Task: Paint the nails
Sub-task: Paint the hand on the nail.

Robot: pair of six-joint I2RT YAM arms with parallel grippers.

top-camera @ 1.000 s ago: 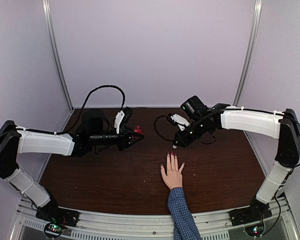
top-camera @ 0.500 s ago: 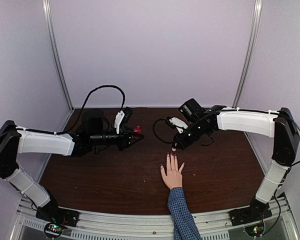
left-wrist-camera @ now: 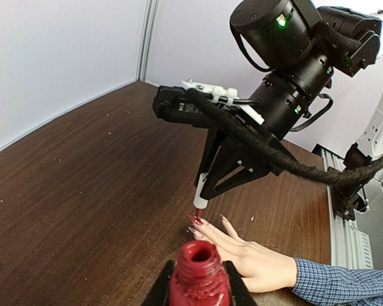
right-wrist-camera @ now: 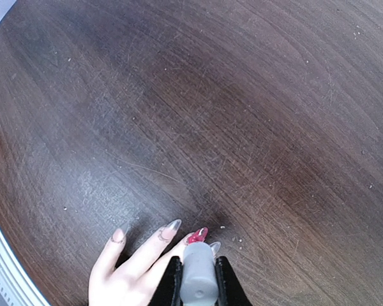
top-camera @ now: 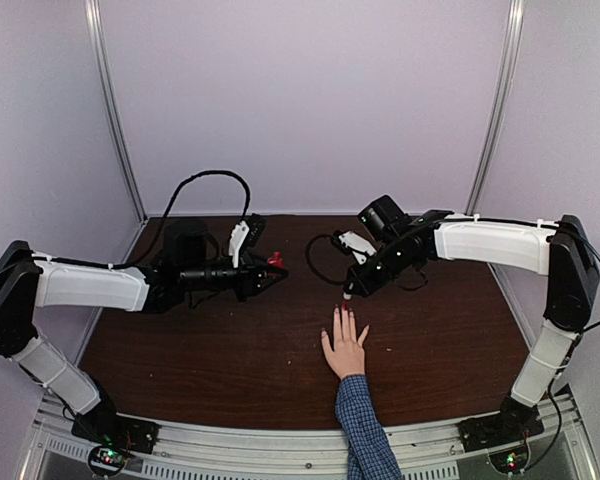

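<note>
A light-skinned hand (top-camera: 346,347) with a blue checked sleeve (top-camera: 363,430) lies flat on the dark wooden table (top-camera: 210,350), fingers pointing away. My right gripper (top-camera: 354,286) is shut on a white brush cap (right-wrist-camera: 198,278), (left-wrist-camera: 202,202) and holds the brush tip just above the middle fingernail (right-wrist-camera: 197,236), (left-wrist-camera: 196,220), which is coloured dark red. The two nails to its left (right-wrist-camera: 172,225) look unpainted. My left gripper (top-camera: 272,268) is shut on an open red polish bottle (left-wrist-camera: 198,278), (top-camera: 275,260) and holds it up at the table's left middle.
A black cable (top-camera: 323,257) loops from the right wrist over the table's far middle. Grey walls and metal posts (top-camera: 118,120) close the back and sides. An aluminium rail (top-camera: 280,445) runs along the near edge by the arm bases.
My right gripper with the brush has shifted slightly left, toward the fingertips. The hand and my left arm have not moved.
</note>
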